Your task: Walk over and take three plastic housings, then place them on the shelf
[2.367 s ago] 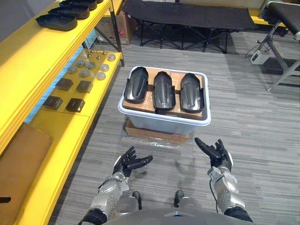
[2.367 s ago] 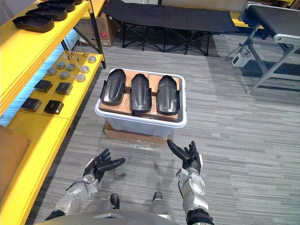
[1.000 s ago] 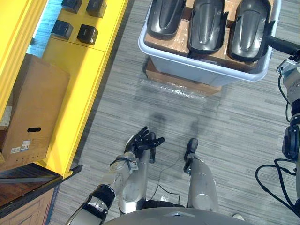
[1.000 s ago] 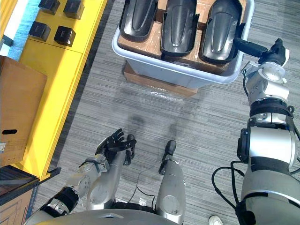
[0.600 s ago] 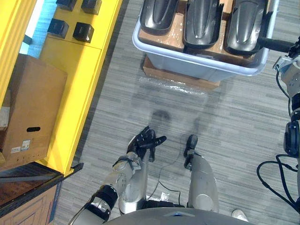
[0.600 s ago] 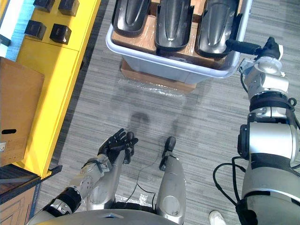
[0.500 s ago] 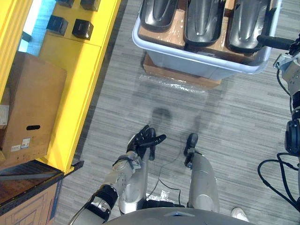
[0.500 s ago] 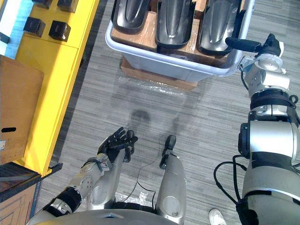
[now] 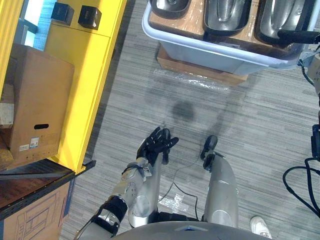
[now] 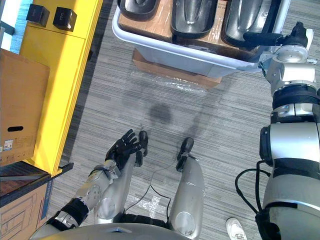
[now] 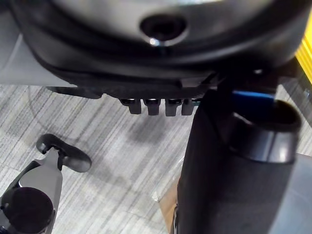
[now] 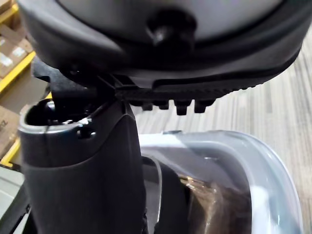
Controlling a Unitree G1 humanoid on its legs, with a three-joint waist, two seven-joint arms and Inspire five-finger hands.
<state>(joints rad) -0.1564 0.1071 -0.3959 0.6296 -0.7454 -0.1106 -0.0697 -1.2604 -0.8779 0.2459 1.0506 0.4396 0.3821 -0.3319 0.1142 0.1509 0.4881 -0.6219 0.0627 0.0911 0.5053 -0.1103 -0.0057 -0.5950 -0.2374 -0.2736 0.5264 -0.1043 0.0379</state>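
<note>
Reaching across the rim of the bin (image 10: 170, 51), the right hand (image 10: 262, 38) is held straight-fingered just beside the nearest of three plastic housings (image 10: 197, 15) lying inside, apparently for a grasp; the left hand (image 9: 159, 145) is held spread, empty, well short.

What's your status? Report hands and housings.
Left robot hand open, idle. Right robot hand open over right rim of bin. Three housings in bin. Nothing in the way.

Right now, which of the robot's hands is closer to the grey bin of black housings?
Right. The right hand is at the grey bin's right corner, by the rightmost housing; the left hand hangs open over the carpet, well short of the bin.
</note>
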